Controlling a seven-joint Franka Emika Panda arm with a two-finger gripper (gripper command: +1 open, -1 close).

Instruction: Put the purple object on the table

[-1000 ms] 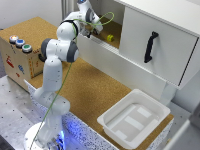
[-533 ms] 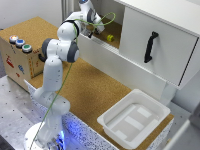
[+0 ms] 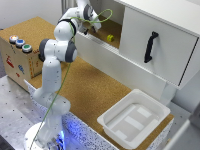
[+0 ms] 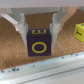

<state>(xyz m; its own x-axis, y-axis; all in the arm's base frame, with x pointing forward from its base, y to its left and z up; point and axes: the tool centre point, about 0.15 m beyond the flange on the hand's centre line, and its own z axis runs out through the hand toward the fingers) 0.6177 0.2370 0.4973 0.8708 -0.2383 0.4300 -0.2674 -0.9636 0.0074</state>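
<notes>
Exterior view: the arm has shifted slightly up over the last second; the gripper [image 3: 94,26] stays inside the white cabinet [image 3: 155,35] at upper centre, so the lift-out is probably still ahead. The brown cork table [image 3: 95,90] spans the middle.

Wrist view: the pale fingers [image 4: 20,25] straddle the purple object [image 4: 39,43], a matte cube with a yellow ring, on speckled cork; contact looks likely, but blur leaves it unsure.
</notes>
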